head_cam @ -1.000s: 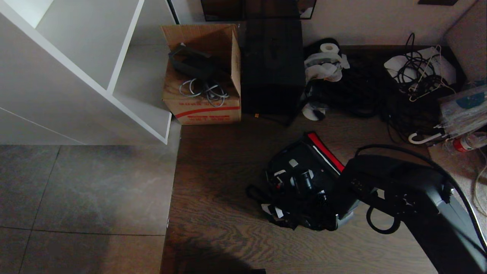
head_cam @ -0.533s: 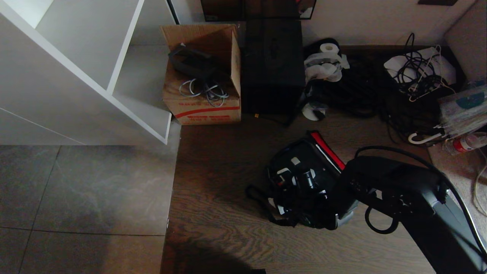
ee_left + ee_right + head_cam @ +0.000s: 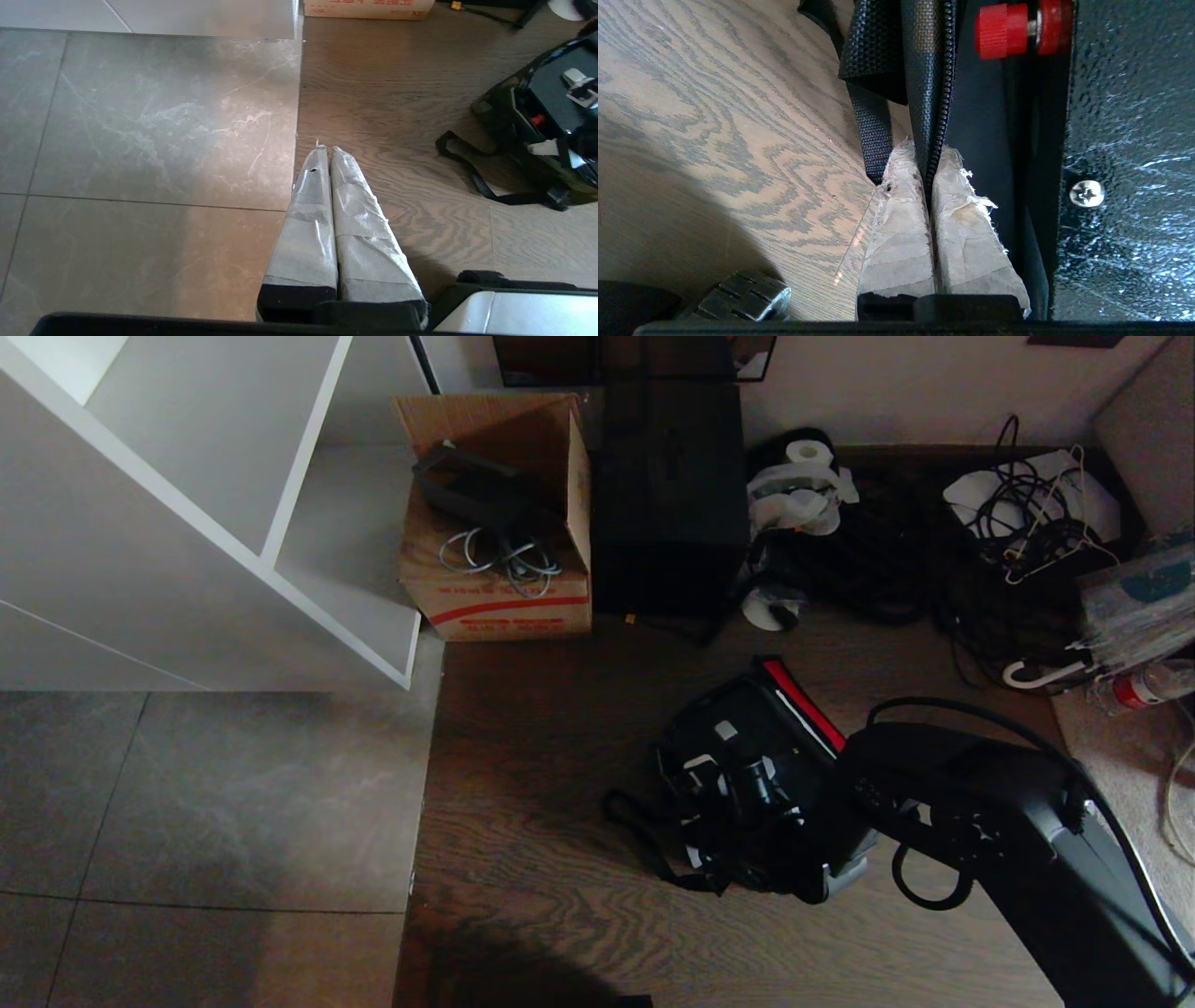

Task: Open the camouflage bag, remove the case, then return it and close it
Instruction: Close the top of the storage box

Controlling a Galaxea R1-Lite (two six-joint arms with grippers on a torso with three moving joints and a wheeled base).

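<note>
The left gripper is hanging parked over the seam where the grey tile floor meets the wood floor, taped fingers pressed flat together with nothing between them, well apart from the action.

Over on the right, the right arm is reaching in from the lower right of the head view down to the near side of the camouflage bag. The wrist view is where it gets clear: the right gripper is pinching the bag's zipper edge, both taped pads clamped tight on that black toothed strip. A black webbing strap is running just beside the left pad, and right next to the zipper there's a black textured metal case with a red knob and a small screw.

The bag itself is sitting on the wood floor, lid flipped open toward the back with its red trim showing, one strap trailing out on the floor to its left.

Farther back along the wall: a cardboard box with cables in it, a plain black box touching its right side, a toilet paper roll, and a tangle of cables. White shelving is standing at the far left.
</note>
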